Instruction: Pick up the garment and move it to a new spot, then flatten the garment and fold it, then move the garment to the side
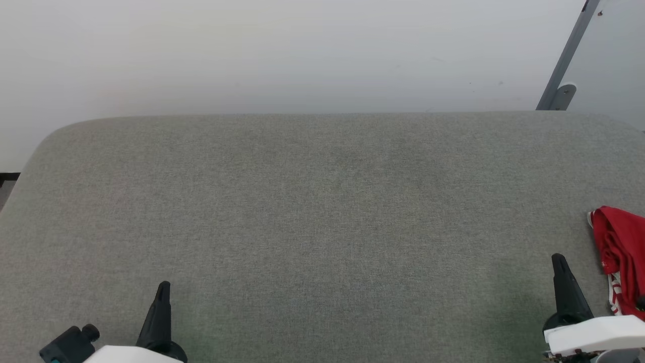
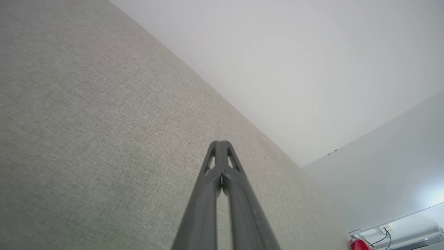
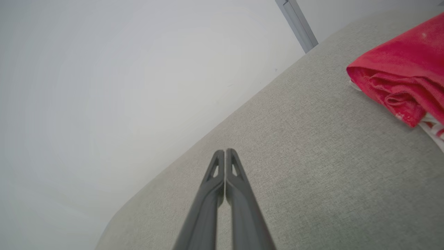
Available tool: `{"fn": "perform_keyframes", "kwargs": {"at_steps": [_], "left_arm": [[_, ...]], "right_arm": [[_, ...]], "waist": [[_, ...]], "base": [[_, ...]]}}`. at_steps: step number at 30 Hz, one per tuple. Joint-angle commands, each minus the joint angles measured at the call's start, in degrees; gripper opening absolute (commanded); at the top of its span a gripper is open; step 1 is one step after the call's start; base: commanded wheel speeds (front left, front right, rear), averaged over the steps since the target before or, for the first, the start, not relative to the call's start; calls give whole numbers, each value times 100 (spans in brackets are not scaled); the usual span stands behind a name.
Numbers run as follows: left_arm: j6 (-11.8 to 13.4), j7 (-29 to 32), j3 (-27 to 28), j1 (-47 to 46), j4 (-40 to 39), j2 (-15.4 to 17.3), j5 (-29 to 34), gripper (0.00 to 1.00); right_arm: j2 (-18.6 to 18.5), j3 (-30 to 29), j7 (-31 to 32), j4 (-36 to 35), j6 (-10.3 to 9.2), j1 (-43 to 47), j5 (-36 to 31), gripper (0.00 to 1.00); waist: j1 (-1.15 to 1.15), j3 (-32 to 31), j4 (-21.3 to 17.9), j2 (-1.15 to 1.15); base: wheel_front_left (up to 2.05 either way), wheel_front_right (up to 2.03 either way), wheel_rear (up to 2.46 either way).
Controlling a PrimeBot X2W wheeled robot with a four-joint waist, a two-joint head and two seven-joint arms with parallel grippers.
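**Item:** garment [image 1: 621, 252]. Bright red thin fabric, bunched in soft folds, with a strip of red-and-white striped trim showing at its near side.

**Location:** right edge of the grey fabric-covered worktop [image 1: 322, 201], toward the near right. The head view cuts part of it off.

**Relation to right gripper [image 1: 558, 258]:** the garment lies just beside it on its right, apart and not touching.

**Right gripper:** fingers pressed together, holding nothing, over bare fabric.

**Left gripper [image 1: 164, 286]:** toward the near left of the worktop, well apart from the garment. Its fingers are likewise together and empty.
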Motion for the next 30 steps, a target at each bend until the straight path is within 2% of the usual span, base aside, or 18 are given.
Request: {"fn": "perform_keyframes", "kwargs": {"at_steps": [1,30], "left_arm": [[4,33,49,-171,-55,20,-169,0],[7,535,279,-563,72,-119,-1901,0]], "right_arm": [[-10,3,39,-50,-1,-158,158,0],[114,20,466,140,0,-470,1925,0]], "waist": [[0,1,-3,0],[0,22,-94,0]], "base": [[0,0,0],[0,0,0]]}}
